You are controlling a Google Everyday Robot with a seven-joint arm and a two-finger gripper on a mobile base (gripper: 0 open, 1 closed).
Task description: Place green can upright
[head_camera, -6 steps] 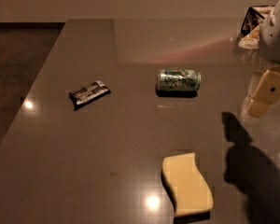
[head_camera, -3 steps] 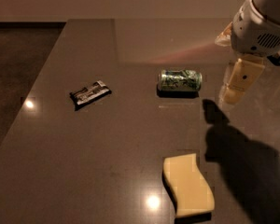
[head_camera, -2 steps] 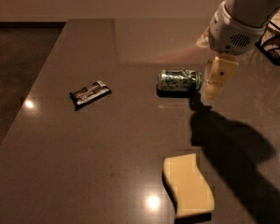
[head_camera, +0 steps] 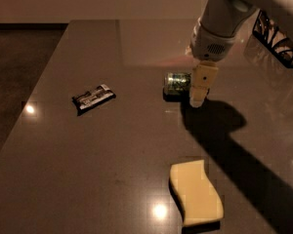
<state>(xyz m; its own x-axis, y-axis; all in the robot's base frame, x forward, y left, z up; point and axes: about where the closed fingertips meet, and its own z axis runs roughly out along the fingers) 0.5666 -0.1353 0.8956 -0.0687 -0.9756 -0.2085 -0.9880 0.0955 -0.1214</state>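
The green can [head_camera: 176, 84] lies on its side on the dark table [head_camera: 112, 145], right of centre, its silver end facing left. My gripper [head_camera: 199, 90] hangs down from the white arm at the upper right, directly over the can's right end, and covers that part of it. The pale fingers [head_camera: 202, 82] point down and are still well above the tabletop.
A yellow sponge [head_camera: 195, 193] lies near the front right. A dark snack packet [head_camera: 93, 97] lies left of the can. A black wire rack [head_camera: 277, 38] stands at the far right edge. The arm throws a wide shadow to the right.
The arm has swung left and down from the right edge. The gripper now stands at the can's right end. The can, sponge and packet have not moved.
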